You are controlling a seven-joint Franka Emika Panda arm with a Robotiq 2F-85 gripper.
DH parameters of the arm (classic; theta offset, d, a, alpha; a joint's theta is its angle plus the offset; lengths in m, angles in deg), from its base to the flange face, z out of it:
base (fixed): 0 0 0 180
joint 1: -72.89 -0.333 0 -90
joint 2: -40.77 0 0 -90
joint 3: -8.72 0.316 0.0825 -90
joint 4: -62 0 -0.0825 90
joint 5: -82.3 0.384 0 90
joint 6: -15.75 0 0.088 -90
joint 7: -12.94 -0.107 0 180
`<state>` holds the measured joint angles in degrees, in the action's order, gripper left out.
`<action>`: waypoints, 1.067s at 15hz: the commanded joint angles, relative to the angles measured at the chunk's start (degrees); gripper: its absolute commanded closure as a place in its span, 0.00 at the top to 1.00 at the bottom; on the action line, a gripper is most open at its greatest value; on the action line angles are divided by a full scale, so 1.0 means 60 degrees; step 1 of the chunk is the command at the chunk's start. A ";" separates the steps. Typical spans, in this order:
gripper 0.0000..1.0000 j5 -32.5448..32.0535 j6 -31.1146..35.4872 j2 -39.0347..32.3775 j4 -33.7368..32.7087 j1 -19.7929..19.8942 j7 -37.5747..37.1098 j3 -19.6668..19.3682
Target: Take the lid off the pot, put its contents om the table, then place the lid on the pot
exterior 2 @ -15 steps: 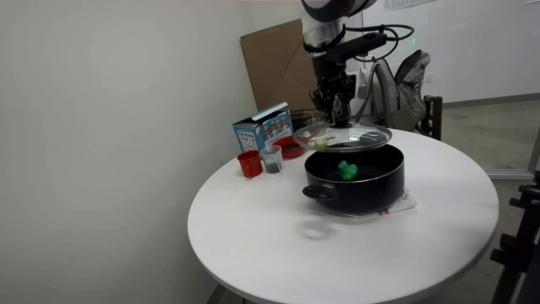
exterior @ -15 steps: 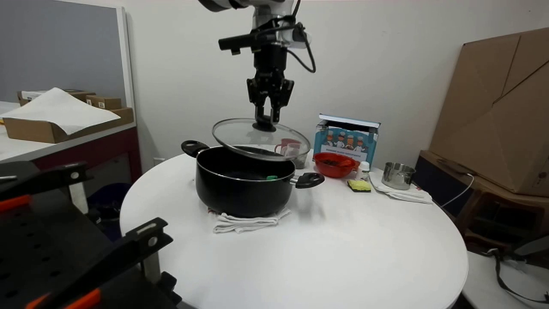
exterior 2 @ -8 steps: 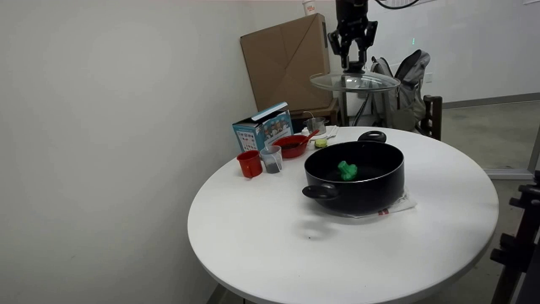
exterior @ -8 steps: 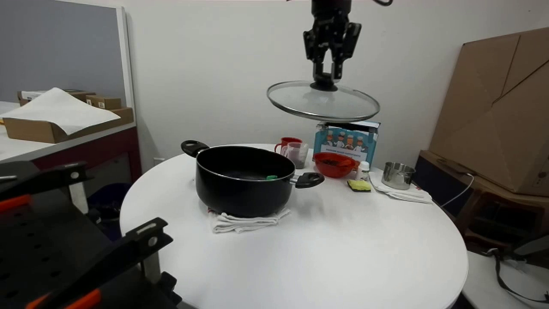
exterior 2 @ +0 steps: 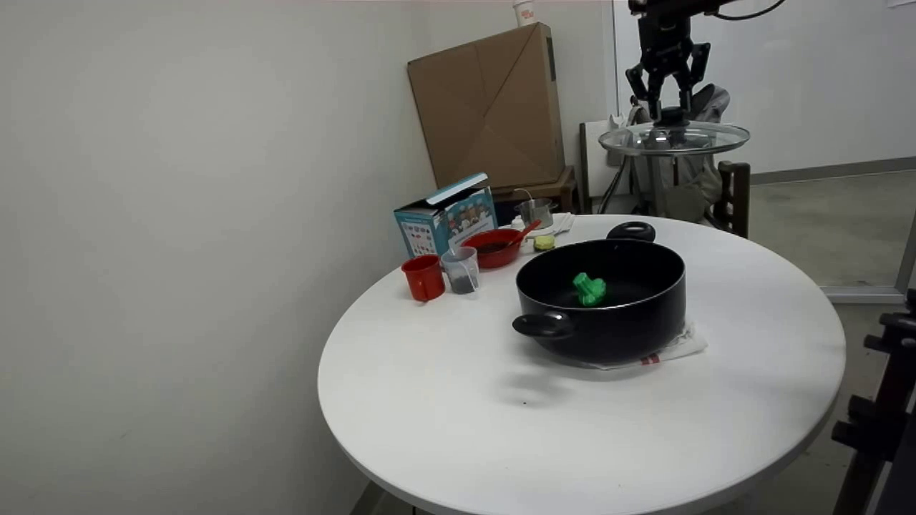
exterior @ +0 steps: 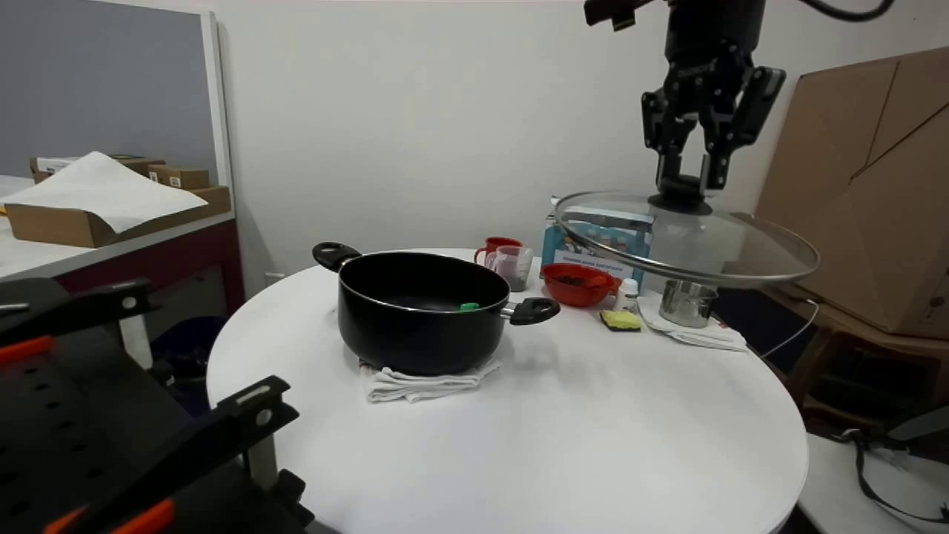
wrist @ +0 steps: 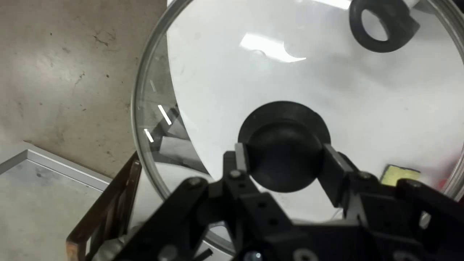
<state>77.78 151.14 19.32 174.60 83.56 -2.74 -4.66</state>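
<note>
Jaws part-way apart, the gripper (wrist: 286, 159) clamps the black knob (wrist: 283, 168) of the lid (exterior: 693, 241) in mid-air. In an exterior view the wrist (exterior: 714, 30) points down toward six o'clock; the pot (exterior: 419, 330) sits between eight and nine o'clock from the lid.

Black end effector (exterior: 689, 178), grey screws (wrist: 235, 174); black cable (exterior: 852, 14).
</note>
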 commanded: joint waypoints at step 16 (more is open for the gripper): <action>0.24 0.0367 -0.2527 -0.6001 -0.6084 0.0296 -0.0545 -0.0109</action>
<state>79.52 140.33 -11.51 146.99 85.70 -5.51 -5.06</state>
